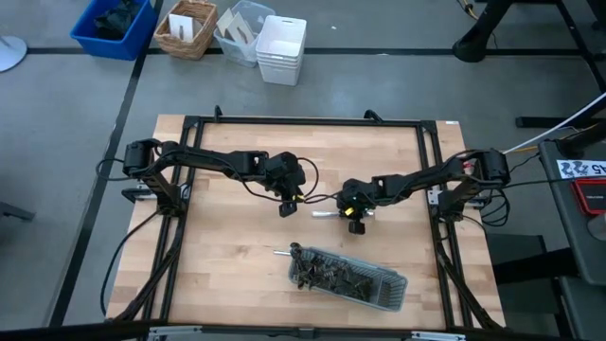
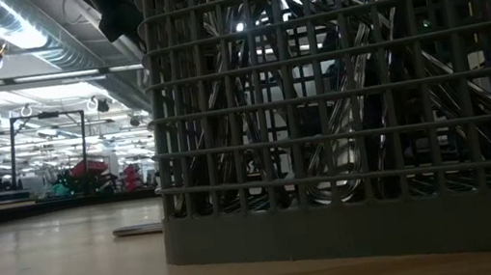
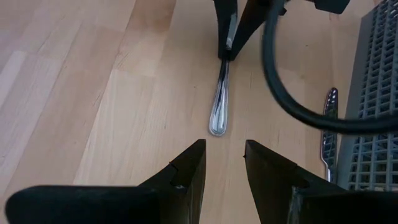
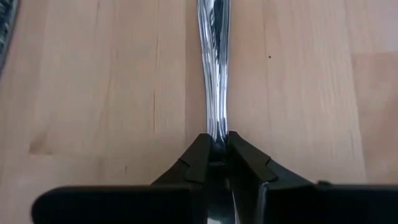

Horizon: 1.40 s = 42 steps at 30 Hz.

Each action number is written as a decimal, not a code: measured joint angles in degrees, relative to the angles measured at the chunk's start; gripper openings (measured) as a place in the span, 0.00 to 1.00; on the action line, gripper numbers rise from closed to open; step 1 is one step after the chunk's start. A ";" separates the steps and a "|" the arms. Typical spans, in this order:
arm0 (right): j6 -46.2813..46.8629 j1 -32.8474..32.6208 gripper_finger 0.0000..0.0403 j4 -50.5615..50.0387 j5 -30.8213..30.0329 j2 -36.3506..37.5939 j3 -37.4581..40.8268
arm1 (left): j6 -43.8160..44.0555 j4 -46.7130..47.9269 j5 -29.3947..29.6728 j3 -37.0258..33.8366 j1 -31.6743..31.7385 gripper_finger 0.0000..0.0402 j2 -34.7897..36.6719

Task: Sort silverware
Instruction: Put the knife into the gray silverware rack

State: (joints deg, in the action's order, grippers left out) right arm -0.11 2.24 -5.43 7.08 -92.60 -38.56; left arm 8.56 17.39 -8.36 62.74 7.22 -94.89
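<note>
Right tool (image 4: 214, 149) was lowered to the tabletop (image 1: 227, 246), fingers pinched on a silver utensil (image 4: 213, 68) lying flat ahead of it. Left tool (image 3: 221, 168) was held parted just beyond the utensil's far end.

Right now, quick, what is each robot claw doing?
Left gripper: open, holding nothing, above the table.
Right gripper: shut on a silver utensil handle lying on the table.

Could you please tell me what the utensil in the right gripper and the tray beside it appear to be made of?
The utensil in the right gripper looks like polished metal, probably steel: its handle mirrors dark and bright streaks. The tray is a matte dark grey grid of thick bars on a solid base, likely moulded plastic, though coated metal can't be excluded.
</note>
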 joint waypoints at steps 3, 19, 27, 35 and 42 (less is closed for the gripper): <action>-0.42 -0.06 0.12 -1.68 -1.57 -0.02 -1.32 | -0.02 0.00 0.00 0.00 0.00 0.26 0.00; -6.59 0.04 0.12 -11.71 -6.91 0.01 -9.14 | -0.02 -0.74 0.00 0.00 0.39 0.26 0.02; -8.37 0.04 0.12 -15.84 -7.92 0.09 -12.38 | 0.23 -0.24 0.08 -0.02 2.16 0.21 1.77; -10.64 0.04 0.12 -17.89 -12.66 0.15 -14.32 | 0.26 0.00 0.07 -0.02 3.66 0.14 2.32; -11.66 0.04 0.12 -21.06 -13.35 0.17 -17.24 | 0.13 -1.01 0.04 -0.02 3.72 0.13 2.32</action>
State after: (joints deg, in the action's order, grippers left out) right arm -11.77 2.28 -26.49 -6.28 -92.42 -55.80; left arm 8.68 16.37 -8.32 62.72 10.94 -92.58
